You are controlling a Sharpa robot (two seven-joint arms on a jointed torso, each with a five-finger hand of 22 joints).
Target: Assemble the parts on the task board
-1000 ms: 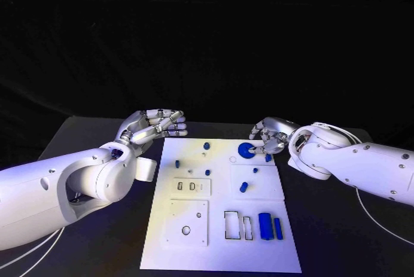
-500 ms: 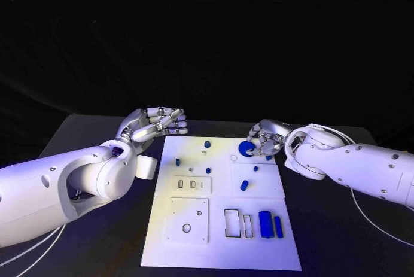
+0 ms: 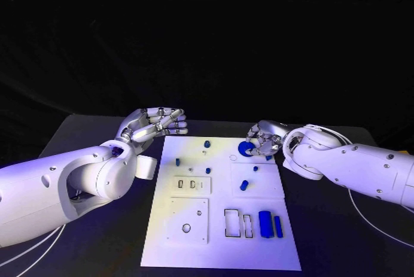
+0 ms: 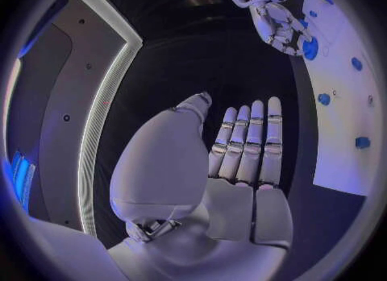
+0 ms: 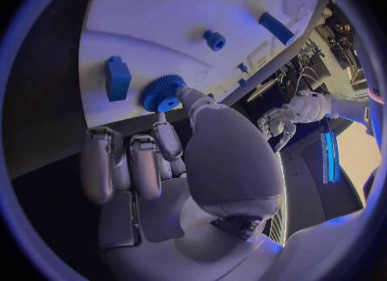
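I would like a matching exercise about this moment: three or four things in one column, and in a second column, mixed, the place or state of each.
Things:
1. left hand
2. right hand
3. blue gear
4. task board

Places or states:
A. white plate lying in the middle of the black table
B. held at the board's far right edge between fingertips
C. raised beside the board's far left corner, holding nothing
D. at the board's far right edge, fingers on a round toothed part

Pairs: 1-C, 2-D, 3-B, 4-A
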